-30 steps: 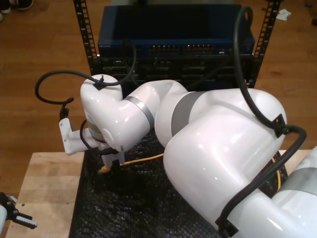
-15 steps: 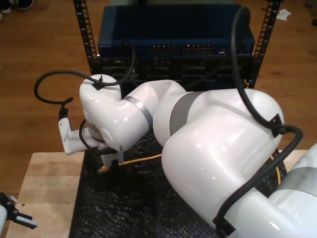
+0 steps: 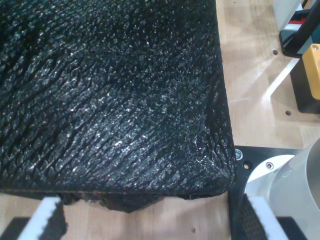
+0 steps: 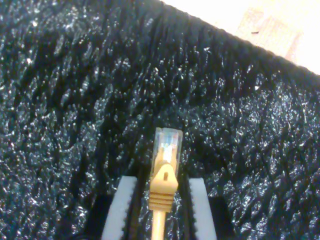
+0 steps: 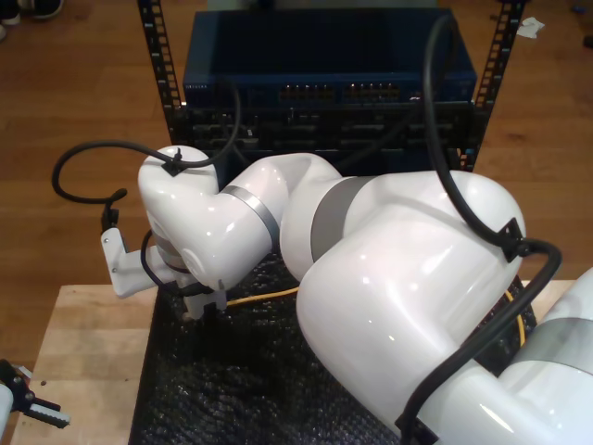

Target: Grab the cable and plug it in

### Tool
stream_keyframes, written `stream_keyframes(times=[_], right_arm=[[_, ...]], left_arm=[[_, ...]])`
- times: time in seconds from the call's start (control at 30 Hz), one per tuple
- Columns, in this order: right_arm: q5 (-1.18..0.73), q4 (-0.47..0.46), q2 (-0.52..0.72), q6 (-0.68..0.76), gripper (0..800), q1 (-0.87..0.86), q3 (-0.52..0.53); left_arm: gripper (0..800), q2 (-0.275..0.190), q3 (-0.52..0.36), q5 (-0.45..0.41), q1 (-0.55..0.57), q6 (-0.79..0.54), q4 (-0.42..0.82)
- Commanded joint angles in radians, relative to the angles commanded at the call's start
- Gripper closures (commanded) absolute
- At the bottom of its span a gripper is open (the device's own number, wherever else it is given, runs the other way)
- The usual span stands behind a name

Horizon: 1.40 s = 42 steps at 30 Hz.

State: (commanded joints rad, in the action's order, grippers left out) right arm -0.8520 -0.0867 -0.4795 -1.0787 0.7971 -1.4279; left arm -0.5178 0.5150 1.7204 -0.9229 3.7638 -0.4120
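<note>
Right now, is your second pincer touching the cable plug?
Touching. The second wrist view shows my second pincer with both fingers pressed against the cable behind its clear plug.

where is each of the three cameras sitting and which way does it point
Exterior view: high behind the arms, facing the server rack across the black mat; white arm links show.
First wrist view: on my first gripper, looking down at a mat corner on the wooden table.
Second wrist view: on my second gripper, looking down along the cable between its fingers.
Shared: the second wrist and exterior views both show the cable on the mat.
</note>
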Motion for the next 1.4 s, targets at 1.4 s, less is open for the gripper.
stream_keyframes(times=[1.4], right_arm=[[-0.002, -0.029, 0.006, 0.005, 596, -0.003, 0.008]], left_arm=[[0, 0.000, 0.000, 0.002, 0.000, 0.000, 0.000]])
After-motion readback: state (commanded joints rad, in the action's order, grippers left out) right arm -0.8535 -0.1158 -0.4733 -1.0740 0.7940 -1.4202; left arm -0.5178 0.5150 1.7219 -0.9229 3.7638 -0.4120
